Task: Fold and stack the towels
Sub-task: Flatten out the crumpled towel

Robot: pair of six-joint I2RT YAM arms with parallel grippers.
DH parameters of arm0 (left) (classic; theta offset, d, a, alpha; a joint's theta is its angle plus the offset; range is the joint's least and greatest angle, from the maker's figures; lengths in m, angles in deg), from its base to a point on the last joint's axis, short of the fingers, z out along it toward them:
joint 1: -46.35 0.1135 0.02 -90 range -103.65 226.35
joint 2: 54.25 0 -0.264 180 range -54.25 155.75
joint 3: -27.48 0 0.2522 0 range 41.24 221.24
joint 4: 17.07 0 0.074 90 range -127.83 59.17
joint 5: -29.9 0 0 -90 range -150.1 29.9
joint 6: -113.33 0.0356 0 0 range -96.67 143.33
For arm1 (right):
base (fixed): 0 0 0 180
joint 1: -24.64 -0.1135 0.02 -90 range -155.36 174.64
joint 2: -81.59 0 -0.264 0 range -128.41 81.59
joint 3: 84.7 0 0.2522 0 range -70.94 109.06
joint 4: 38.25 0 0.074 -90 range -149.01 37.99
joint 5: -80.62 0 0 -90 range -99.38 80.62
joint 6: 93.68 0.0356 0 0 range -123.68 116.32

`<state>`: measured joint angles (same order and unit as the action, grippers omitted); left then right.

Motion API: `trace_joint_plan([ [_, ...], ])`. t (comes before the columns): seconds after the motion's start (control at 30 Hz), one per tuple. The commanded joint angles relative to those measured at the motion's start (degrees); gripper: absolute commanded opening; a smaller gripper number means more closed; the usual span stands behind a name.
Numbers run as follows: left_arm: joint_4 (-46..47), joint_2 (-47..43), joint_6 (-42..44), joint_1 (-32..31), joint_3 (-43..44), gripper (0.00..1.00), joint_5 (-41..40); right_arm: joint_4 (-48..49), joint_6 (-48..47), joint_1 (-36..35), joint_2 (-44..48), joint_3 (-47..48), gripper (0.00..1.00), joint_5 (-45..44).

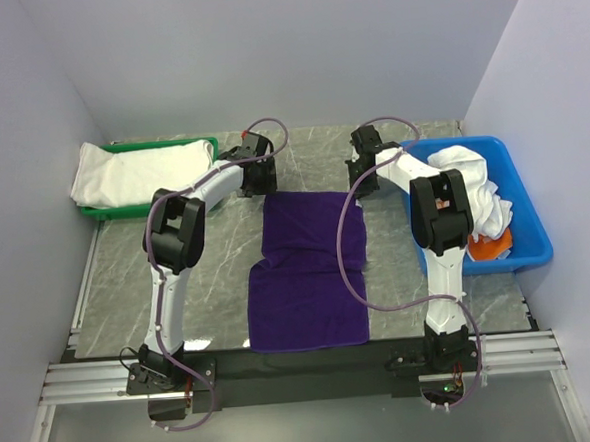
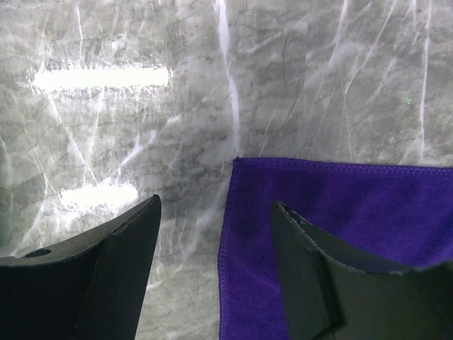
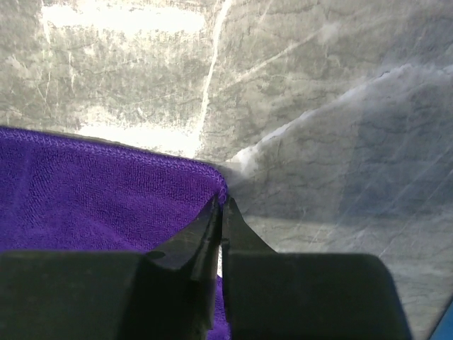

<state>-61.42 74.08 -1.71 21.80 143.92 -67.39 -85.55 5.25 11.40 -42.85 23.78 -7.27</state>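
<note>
A deep purple towel [image 1: 308,270] lies spread on the marble table between the two arms. My left gripper [image 2: 216,202] stands open over its far left corner; one finger is over bare table, the other over the purple towel [image 2: 354,205]. My right gripper [image 3: 221,202] is shut, pinching the far right corner of the purple towel [image 3: 92,191]. In the top view the left gripper [image 1: 260,188] and right gripper [image 1: 359,187] sit at the towel's two far corners. A white towel [image 1: 132,173] lies folded in the green tray. More white towels [image 1: 473,185] and an orange towel [image 1: 492,247] are heaped in the blue bin.
The green tray [image 1: 160,144] stands at the far left. The blue bin [image 1: 531,237] stands along the right wall. Grey walls close in the table on three sides. Purple cables loop from both arms, the right one draping over the towel's right edge.
</note>
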Motion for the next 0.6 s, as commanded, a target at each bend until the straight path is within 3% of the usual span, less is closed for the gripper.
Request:
trace_joint_plan([
  [0.0, 1.67, 1.30, 1.13, 0.39, 2.79, 0.68, 0.96, -0.74, -0.93, 0.23, 0.08, 1.09, 0.04, 0.53],
  [0.2, 2.37, 3.50, 1.57, 0.30, 4.55, 0.62, 1.75, 0.49, -1.11, 0.31, 1.04, -0.49, 0.04, 0.70],
  [0.33, 3.69, 4.64, 2.01, 0.30, 4.38, 0.52, 1.40, 0.76, -1.11, 0.31, 1.22, -0.85, 0.04, 0.88],
  [0.57, 1.50, 6.93, 2.54, -2.16, 4.73, 0.50, -3.95, 1.55, -0.76, 0.31, 2.01, -1.64, 0.03, 1.32],
])
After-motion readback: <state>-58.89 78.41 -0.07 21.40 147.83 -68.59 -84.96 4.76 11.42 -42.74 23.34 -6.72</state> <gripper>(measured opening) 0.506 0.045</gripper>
